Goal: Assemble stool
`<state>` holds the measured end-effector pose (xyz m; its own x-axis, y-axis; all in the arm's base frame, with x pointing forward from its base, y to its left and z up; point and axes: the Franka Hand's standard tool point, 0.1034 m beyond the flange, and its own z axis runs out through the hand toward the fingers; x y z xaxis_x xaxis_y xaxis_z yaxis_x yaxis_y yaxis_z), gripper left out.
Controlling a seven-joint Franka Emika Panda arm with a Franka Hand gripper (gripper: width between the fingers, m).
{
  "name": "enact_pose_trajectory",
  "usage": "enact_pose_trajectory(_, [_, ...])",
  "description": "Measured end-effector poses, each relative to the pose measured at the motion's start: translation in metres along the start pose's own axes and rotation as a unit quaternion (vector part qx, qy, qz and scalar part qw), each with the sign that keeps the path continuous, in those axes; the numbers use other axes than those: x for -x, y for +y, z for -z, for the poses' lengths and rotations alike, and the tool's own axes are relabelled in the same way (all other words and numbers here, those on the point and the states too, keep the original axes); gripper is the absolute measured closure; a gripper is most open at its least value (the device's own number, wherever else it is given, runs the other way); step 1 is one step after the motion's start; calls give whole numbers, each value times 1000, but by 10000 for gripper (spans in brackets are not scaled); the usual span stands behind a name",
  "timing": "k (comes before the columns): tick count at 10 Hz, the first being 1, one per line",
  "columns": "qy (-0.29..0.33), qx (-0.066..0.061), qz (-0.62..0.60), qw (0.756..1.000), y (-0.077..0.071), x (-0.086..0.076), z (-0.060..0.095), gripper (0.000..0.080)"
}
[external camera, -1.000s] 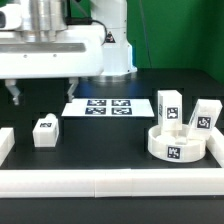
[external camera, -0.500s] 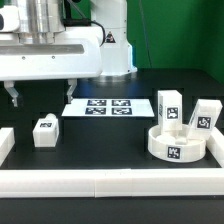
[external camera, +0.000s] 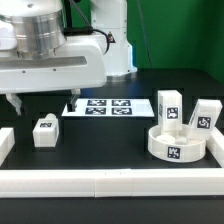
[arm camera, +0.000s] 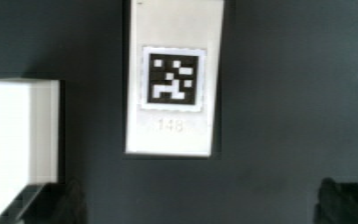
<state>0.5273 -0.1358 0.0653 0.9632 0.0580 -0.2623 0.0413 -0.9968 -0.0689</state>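
Observation:
The round white seat [external camera: 177,143] lies at the exterior view's right, a tag on its side. Two white legs [external camera: 169,108] [external camera: 205,117] stand in it, one upright and one leaning. A third leg [external camera: 44,132] lies alone at the exterior view's left. My gripper [external camera: 43,102] hangs open just above that leg, one finger [external camera: 15,103] on each side and nothing between them. In the wrist view the tagged leg [arm camera: 172,80] lies lengthwise ahead of the gripper [arm camera: 194,205], whose dark fingertips [arm camera: 34,205] stand wide apart and clear of it.
The marker board [external camera: 100,107] lies flat at the middle back. A long white border bar [external camera: 110,185] runs along the front. A shorter bar piece [external camera: 5,143] sits at the exterior view's left, seen as a white block [arm camera: 16,130] beside the leg in the wrist view.
The arm has come down a little towards the lone leg, and the wrist has turned slightly. The jaws stay wide. No part has moved.

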Motion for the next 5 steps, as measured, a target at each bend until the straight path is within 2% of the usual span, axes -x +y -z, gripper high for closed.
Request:
enact_pose_trajectory(1, [-17,-4,-6,1000,-1,-1,-1,150])
enact_pose_trajectory(2, [-39,-2,-35,999,-2,3,-3,150])
enact_pose_trajectory(4, [-48,5,-55,997,0,6,-9,150])
enact_pose_trajectory(5, [-47,4,-56,997,1,6,-10,150])
